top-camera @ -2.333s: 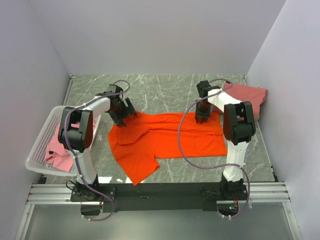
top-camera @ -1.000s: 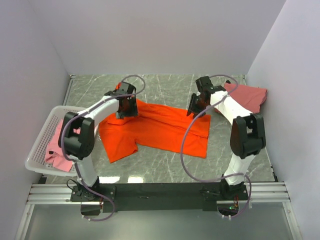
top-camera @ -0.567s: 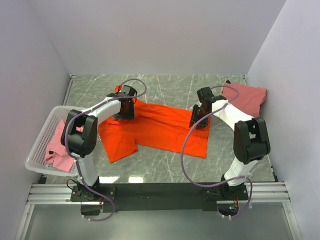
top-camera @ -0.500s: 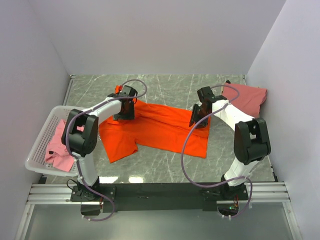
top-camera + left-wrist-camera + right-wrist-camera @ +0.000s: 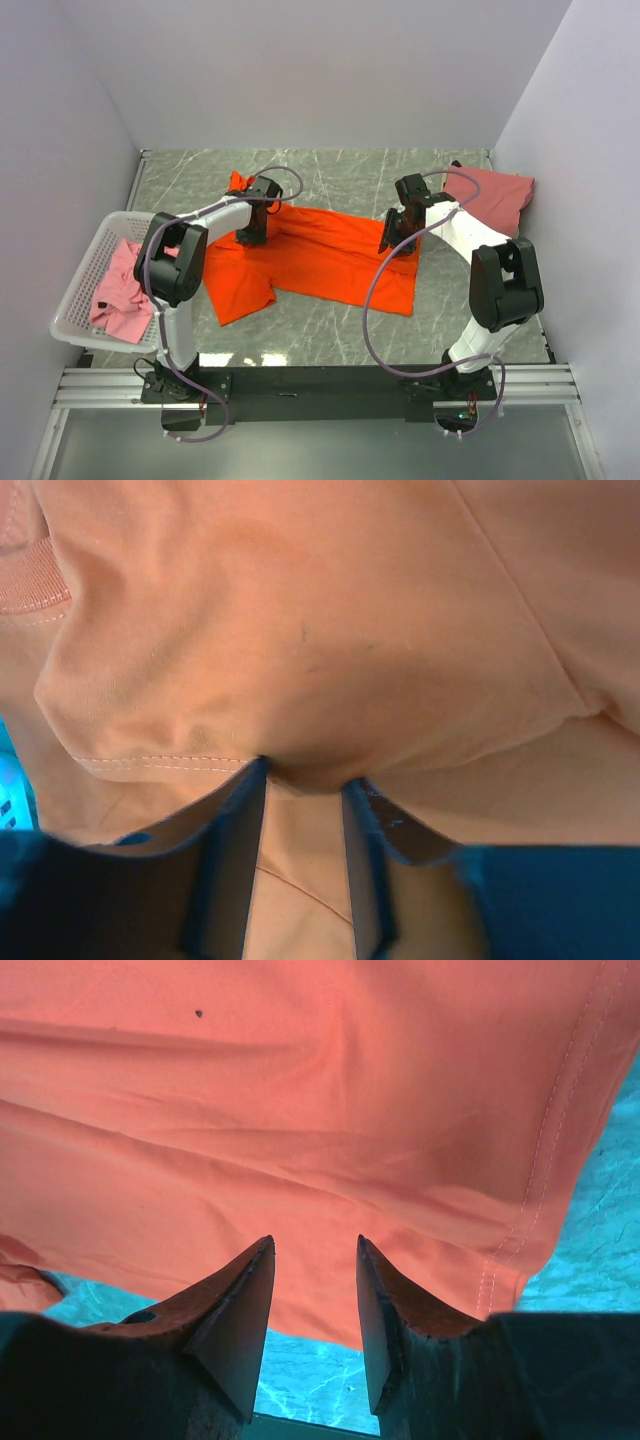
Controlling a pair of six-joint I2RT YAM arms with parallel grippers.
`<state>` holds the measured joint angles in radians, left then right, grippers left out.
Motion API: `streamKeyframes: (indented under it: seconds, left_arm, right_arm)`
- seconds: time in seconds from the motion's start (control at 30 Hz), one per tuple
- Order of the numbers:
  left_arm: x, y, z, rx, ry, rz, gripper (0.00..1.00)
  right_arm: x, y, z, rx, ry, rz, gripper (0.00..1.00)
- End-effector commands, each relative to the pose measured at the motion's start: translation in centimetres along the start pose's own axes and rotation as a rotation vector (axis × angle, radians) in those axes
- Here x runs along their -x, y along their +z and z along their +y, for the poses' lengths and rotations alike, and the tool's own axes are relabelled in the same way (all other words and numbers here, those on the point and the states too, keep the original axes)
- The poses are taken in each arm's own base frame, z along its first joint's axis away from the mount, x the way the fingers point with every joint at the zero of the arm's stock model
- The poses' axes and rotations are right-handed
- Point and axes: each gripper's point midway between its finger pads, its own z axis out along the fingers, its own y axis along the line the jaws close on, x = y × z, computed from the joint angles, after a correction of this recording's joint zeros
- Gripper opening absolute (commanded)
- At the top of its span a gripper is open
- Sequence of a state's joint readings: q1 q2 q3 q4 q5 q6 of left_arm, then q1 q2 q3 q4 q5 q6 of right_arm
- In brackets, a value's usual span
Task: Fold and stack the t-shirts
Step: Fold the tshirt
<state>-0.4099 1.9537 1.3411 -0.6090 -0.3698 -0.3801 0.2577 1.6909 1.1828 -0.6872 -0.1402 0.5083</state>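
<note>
Orange t-shirt (image 5: 330, 255): lies crossways in the middle of the bench (image 5: 340, 170), mostly spread out, one sleeve toward the near left, rumpled at its far-left corner.
Left hand (image 5: 250, 232): down on the shirt's far-left part; in the wrist view its fingers (image 5: 235, 860) stand parted, the tips pressed against a puckered ridge of cloth, not clamped shut on it.
Right hand (image 5: 394, 243): at the shirt's right edge; its fingers (image 5: 235, 1330) are apart over plain cloth, left of the stitched hem, with nothing between them.
Done, by my reading: little – the orange shirt looks laid out for folding, with its far side already folded in lengthwise.
Salmon-pink t-shirt (image 5: 495, 195): flat in the far-right corner; whether it is properly folded I cannot tell.
Lighter pink t-shirt (image 5: 120, 290): crumpled in the white basket (image 5: 85, 265) at the left, unfolded.
Left to do, as I judge it: finish folding the orange shirt, fetch and fold the one in the basket, then stack all three.
In the way: the right arm's purple cable (image 5: 365, 290) loops over the shirt's right half – it could snag a fold; the right arm also crosses the salmon-pink shirt's near edge.
</note>
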Motion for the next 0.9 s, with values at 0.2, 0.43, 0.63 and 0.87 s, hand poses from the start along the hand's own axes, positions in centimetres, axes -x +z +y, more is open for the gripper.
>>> streamKeyframes:
  seconds: [0.2,0.43,0.63,0.87]
  left_arm:
    - [3.9,-2.4,-0.1,-0.028,0.040,-0.092,0.10]
    - [5.2,-4.2,-1.4,-0.254,0.047,0.031,0.05]
    - [6.7,-2.1,1.5,-0.225,-0.054,0.047,0.37]
    - [9.5,-2.1,4.5,-0.061,-0.088,-0.028,0.74]
  right_arm:
    - [0.2,-1.1,0.0,0.005,-0.014,-0.047,0.46]
    - [-0.4,-0.7,-0.4,-0.006,-0.018,-0.027,0.46]
    - [-0.7,-0.6,-0.7,-0.013,-0.029,-0.015,0.46]
    - [-1.4,-0.2,-0.8,-0.004,-0.030,0.008,0.46]
